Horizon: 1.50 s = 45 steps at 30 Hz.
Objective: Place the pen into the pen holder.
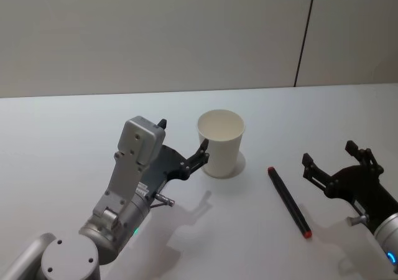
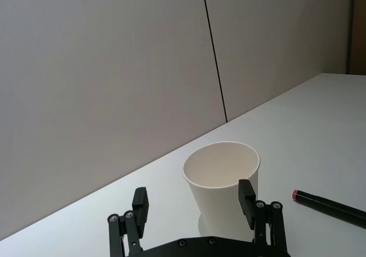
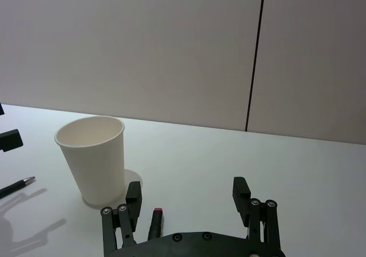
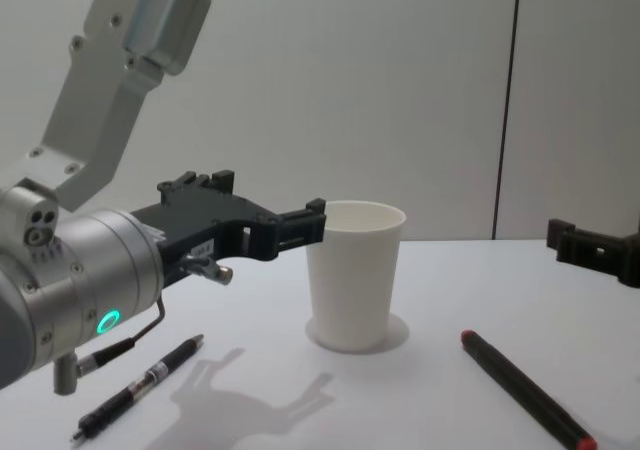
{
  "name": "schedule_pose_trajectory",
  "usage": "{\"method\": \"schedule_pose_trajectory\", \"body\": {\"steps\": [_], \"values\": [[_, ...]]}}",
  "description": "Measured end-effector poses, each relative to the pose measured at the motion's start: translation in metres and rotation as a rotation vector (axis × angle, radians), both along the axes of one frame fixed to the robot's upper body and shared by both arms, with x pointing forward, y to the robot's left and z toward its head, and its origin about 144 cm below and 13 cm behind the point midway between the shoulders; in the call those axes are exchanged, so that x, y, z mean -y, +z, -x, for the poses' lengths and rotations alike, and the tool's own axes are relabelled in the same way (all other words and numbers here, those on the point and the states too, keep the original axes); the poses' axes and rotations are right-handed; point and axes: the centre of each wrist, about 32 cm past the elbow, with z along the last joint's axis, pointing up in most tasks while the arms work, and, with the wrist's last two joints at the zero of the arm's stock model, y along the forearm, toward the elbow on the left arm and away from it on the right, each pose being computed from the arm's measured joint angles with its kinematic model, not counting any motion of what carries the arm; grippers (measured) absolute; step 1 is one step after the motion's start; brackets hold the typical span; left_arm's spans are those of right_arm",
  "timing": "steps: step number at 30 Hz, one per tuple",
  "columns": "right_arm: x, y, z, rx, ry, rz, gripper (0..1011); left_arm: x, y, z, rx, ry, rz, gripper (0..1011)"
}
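Note:
The pen holder (image 1: 221, 142) is a plain white paper cup standing upright in the middle of the table, also seen as the cup (image 2: 223, 180) (image 3: 94, 157) (image 4: 355, 280). A black pen with red ends (image 1: 289, 202) (image 4: 525, 390) (image 2: 329, 207) lies flat to the cup's right. My left gripper (image 1: 183, 137) (image 4: 270, 198) (image 2: 193, 200) hovers open just left of the cup, one fingertip close to its wall. My right gripper (image 1: 329, 154) (image 3: 187, 193) is open and holds nothing, right of the pen; the pen's red end (image 3: 155, 218) shows below its fingers.
A second pen, black with a silver tip (image 4: 140, 388) (image 3: 14, 187), lies on the table under my left arm. The white tabletop (image 1: 74, 124) runs back to a plain wall with a dark vertical seam (image 1: 305, 34).

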Motion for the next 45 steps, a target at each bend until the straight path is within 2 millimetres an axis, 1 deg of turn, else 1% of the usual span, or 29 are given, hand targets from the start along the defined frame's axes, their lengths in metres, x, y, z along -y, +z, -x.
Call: {"method": "schedule_pose_trajectory", "body": {"steps": [36,40,45], "values": [[0.0,0.0,0.0,0.001,0.0,0.0,1001,0.0,0.0,0.0,0.0,0.0,0.0,1004],[-0.002,0.005,-0.002,0.004,0.001,0.002,1001,0.0,0.0,0.0,0.0,0.0,0.0,1004],[-0.008,0.018,-0.006,0.002,-0.003,0.014,1001,0.0,0.0,0.0,0.0,0.0,0.0,1004]]}}
